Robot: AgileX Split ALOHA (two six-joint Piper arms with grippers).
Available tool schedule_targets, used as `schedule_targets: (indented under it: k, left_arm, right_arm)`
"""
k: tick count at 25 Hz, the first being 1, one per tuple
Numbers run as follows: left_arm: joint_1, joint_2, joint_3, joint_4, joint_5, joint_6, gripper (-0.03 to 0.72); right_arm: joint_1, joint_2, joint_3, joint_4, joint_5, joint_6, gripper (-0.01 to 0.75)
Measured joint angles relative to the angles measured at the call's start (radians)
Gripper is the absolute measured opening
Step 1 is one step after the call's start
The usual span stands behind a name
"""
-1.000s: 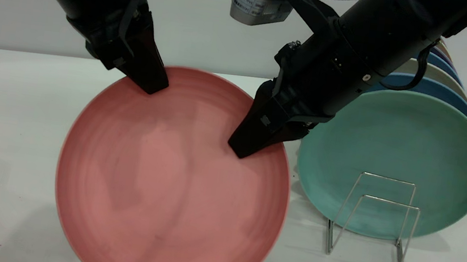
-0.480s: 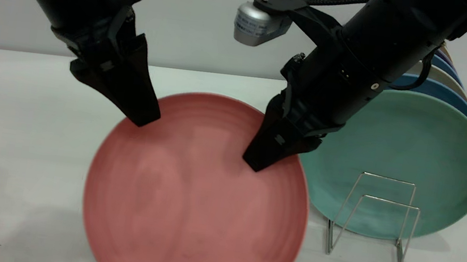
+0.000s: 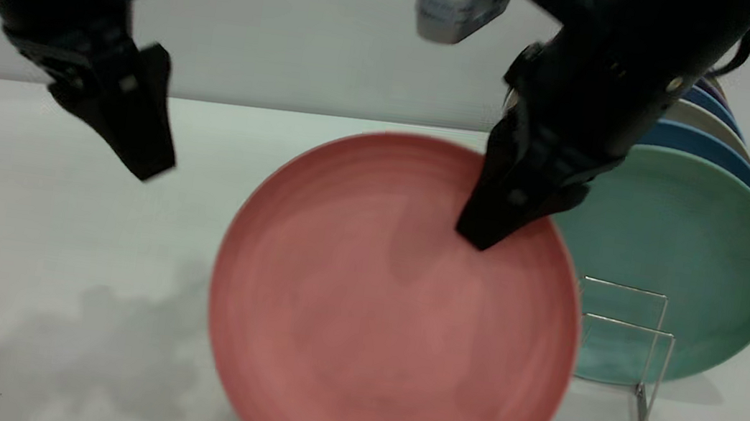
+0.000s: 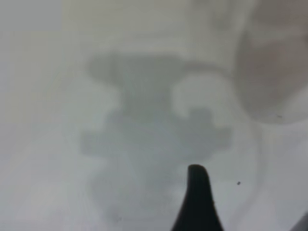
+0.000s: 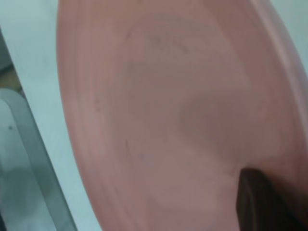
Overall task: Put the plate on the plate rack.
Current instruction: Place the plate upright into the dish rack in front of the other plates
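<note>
The right hand is clamped on the upper rim of the round salmon-pink matte plastic plate, holding it tilted on edge above the white bench. The plate's face shows faint concentric rings and a low raised rim. It overlaps the left side of the thin silver wire plate rack, whose squared loops stand upright before a smooth teal-green plate. The left hand hangs well left of the pink plate, touching nothing; its fingers are wide apart.
</note>
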Motion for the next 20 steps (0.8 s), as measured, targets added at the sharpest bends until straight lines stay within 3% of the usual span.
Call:
schedule_targets:
  k: [6,13,20]
  left_arm:
    - [0.087,0.0,0.0,0.0,-0.037,-0.16,0.479]
    - [0.1,0.0,0.0,0.0,-0.048,-0.181,0.458]
    - [0.1,0.0,0.0,0.0,-0.057,-0.201,0.456]
  right_arm:
    - [0.0,-0.096,0.0,-0.158,0.052,0.132,0.064]
    - [0.014,-0.162,0.0,-0.416,0.126,0.324,0.064]
    - [0.135,-0.211,0.0,-0.707,0.206,0.532,0.064]
